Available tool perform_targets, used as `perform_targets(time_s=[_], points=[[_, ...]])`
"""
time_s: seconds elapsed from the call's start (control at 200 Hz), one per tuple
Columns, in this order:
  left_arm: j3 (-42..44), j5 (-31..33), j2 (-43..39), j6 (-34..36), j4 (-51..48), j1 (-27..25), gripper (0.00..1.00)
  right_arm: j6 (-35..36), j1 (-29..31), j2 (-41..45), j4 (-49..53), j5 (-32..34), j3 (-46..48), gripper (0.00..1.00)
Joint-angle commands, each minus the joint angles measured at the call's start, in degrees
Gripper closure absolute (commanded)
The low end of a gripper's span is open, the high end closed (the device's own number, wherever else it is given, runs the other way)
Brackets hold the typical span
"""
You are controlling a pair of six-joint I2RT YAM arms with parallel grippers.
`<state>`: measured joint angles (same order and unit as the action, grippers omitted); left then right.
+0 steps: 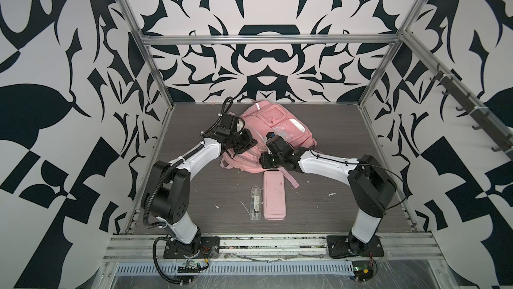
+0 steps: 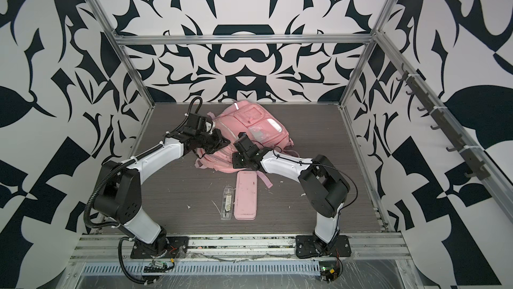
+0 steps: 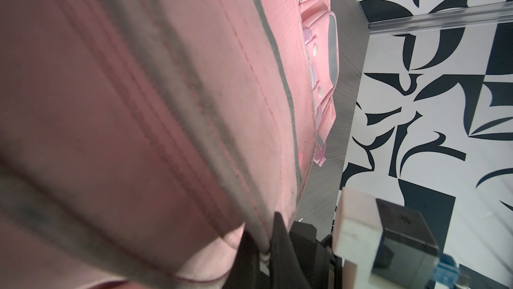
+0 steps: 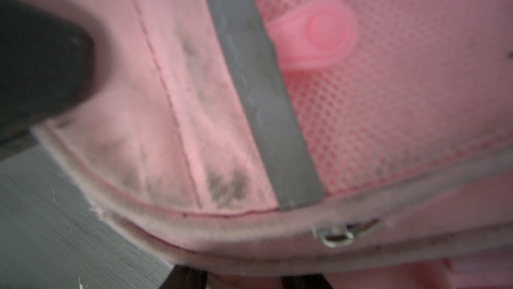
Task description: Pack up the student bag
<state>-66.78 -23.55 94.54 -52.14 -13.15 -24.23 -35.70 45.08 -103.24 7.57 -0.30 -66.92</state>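
Note:
The student bag [image 1: 277, 124] [image 2: 249, 126], soft and pink, lies slumped at the back middle of the table in both top views. My left gripper [image 1: 239, 149] [image 2: 211, 148] is at its left side. In the left wrist view the left gripper [image 3: 266, 257] is shut on the bag's [image 3: 166, 107] grey-piped edge. My right gripper [image 1: 263, 161] [image 2: 235, 162] is at the bag's near edge. In the right wrist view the right gripper [image 4: 245, 279] stands with its fingers apart, and the bag's [image 4: 388, 93] rim lies across the gap. A metal zip slider [image 4: 336, 236] sits on that rim.
A flat pink pencil case [image 1: 274, 194] [image 2: 245, 194] lies on the grey table [image 1: 194, 190] in front of the bag, with a clear plastic case [image 1: 255, 203] [image 2: 227, 203] to its left. A pink strap [image 1: 291, 180] trails beside the pencil case. Patterned walls enclose the table.

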Motion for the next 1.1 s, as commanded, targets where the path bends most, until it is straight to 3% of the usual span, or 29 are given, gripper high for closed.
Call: perform_targets(time_s=[0.0,0.165,0.405,0.7,0.96,1.1], points=[[-2.2,-2.1,-2.8,0.4,3.2,-0.5,1.00,-3.3,0.0,0.3,-4.7,2.7,1.5,0.64],[-1.9,-2.0,-2.5,0.6,3.2,-0.6,1.00,-3.3,0.0,2.3,-4.4,3.2,3.1,0.87],[-0.7,-1.6,-1.9,1.1,3.6,-0.5,1.00,-3.2,-0.2,10.3,-7.5,-0.4,8.6,0.94],[-0.1,-1.4,-1.6,1.2,3.8,-0.5,1.00,-5.5,-4.5,14.7,-11.7,-10.9,12.9,0.93],[0.0,-1.1,-2.2,1.4,3.2,-0.4,1.00,-2.1,-5.9,14.4,-1.4,-13.5,10.2,0.93],[-0.2,-1.1,-2.1,1.2,3.3,-0.4,1.00,1.1,-5.9,13.1,5.5,-11.7,8.4,0.84]])
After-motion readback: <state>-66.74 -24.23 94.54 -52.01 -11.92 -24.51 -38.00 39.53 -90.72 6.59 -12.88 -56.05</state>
